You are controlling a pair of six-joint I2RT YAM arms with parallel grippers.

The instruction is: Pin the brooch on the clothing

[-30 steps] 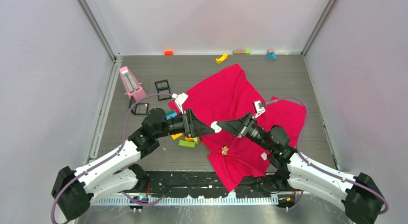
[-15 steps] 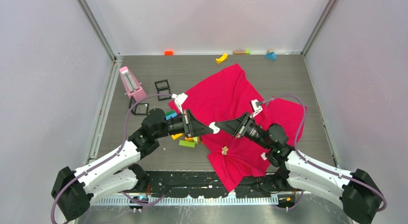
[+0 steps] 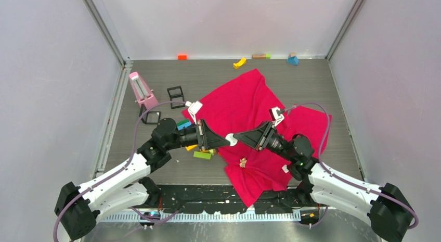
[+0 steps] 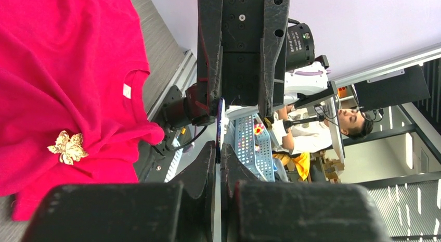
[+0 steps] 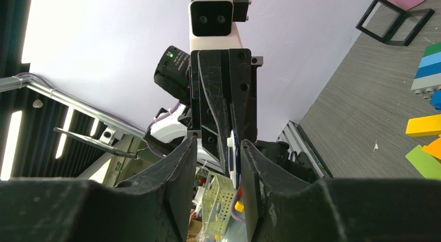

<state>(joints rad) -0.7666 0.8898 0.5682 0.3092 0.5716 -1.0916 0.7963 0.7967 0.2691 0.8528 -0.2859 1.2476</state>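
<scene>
The clothing, a crimson T-shirt [image 3: 249,104], lies rumpled across the middle of the table, its white neck label [image 4: 127,90] showing. The brooch [image 3: 243,162], a small pale flower-shaped piece [image 4: 67,147], rests on the shirt near its front edge. Above the shirt both grippers meet tip to tip. My left gripper [image 3: 224,140] [image 4: 219,151] is shut on a thin white disc [image 3: 232,139] with a blue face [image 5: 234,153]. My right gripper [image 3: 238,136] [image 5: 216,148] is open, its jaws standing apart on either side of that disc.
Green [image 3: 202,154], orange [image 3: 191,147] and blue [image 3: 184,124] toy blocks lie under the left arm. A pink wedge-shaped object [image 3: 141,90] and two black frames [image 3: 176,94] sit at left. More blocks [image 3: 239,62] line the back wall.
My left gripper has closed on the disc. My right gripper, earlier shut on it, has spread its jaws. Both wrists have shifted slightly left.
</scene>
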